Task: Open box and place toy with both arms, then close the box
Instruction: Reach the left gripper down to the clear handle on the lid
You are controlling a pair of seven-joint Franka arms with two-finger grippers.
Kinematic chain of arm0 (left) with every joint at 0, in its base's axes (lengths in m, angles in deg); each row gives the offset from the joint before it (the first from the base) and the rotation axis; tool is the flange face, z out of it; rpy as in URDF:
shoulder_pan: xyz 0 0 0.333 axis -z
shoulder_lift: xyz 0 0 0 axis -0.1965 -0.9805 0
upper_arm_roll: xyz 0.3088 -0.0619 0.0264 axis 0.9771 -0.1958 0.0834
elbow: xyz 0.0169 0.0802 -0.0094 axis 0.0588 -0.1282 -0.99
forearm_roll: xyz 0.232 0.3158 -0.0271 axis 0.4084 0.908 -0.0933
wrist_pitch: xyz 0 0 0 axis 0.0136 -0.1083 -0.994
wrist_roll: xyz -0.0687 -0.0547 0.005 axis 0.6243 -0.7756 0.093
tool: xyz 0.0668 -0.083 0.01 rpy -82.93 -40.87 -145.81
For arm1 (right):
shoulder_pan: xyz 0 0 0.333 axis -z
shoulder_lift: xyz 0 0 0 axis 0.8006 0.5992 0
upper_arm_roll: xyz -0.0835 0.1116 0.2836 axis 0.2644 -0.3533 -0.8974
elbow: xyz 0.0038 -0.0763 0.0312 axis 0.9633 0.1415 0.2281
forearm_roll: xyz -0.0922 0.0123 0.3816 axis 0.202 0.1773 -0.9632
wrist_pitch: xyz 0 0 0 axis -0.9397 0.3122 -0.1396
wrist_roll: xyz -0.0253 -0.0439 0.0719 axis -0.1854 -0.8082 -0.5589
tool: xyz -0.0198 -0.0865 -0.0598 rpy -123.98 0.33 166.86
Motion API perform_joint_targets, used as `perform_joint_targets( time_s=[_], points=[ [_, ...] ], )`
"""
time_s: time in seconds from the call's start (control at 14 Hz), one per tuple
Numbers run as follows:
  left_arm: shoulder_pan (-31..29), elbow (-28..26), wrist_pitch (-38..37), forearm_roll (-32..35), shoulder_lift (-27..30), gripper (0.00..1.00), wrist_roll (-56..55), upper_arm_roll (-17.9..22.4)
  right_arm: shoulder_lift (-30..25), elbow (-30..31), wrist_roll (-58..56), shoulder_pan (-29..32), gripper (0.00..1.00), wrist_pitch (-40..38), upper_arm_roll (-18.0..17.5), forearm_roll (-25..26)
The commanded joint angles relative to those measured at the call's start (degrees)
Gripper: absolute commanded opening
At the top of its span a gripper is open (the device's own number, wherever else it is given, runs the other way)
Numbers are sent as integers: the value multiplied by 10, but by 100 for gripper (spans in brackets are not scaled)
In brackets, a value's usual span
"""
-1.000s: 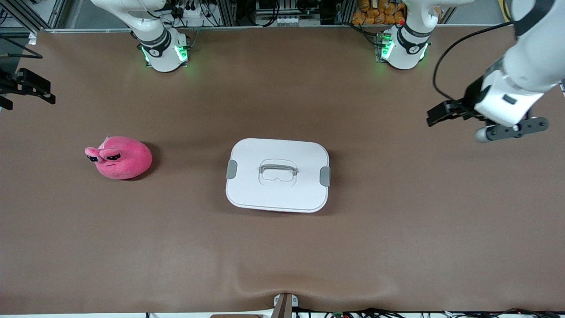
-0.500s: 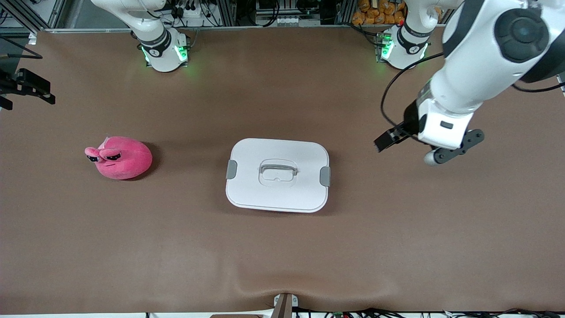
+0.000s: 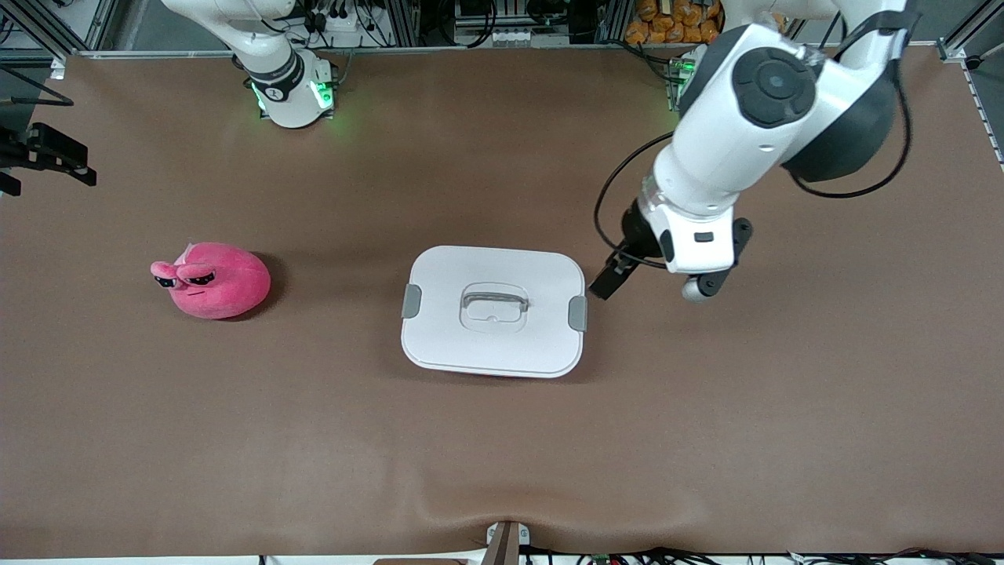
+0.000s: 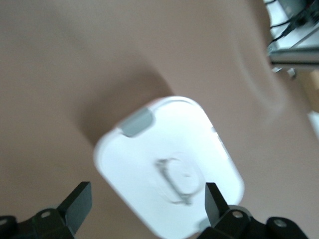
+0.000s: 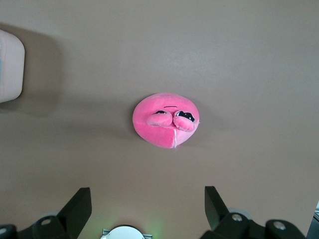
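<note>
White-lidded box [image 3: 494, 311] (grey clips), lid on, pink plush toy [image 3: 213, 280] apart, left pincer [image 3: 620, 275] and right pincer [image 5: 144, 211] both spread, empty

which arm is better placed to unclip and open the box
Left, most likely: its open claw hangs just beside the box, by one grey clip. The right claw waits at the table's edge.

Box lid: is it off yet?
No, in the front view the white lid lies flat on the box, with the grey clips at both ends, and neither arm touches it.
</note>
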Motion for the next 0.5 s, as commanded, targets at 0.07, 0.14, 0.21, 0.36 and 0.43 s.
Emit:
perform_joint_targets(
  time_s=[0.07, 0.14, 0.21, 0.36, 0.43],
  points=[
    [50, 23, 65, -8, -44, 100, -139, 11, 5, -10, 5, 7, 100, -6, -4, 0],
    [60, 24, 65, -6, -50, 100, -168, 11, 5, -10, 5, 7, 100, -6, -4, 0],
    [71, 25, 65, -4, -62, 100, -215, 12, 5, -10, 5, 6, 100, -6, -4, 0],
    [90, 33, 65, 4, -90, 100, -290, 17, 5, -10, 5, 6, 100, -6, -4, 0],
    [106, 40, 65, 12, -108, 100, -315, 24, 5, -10, 5, 6, 100, -6, -4, 0]
  ],
)
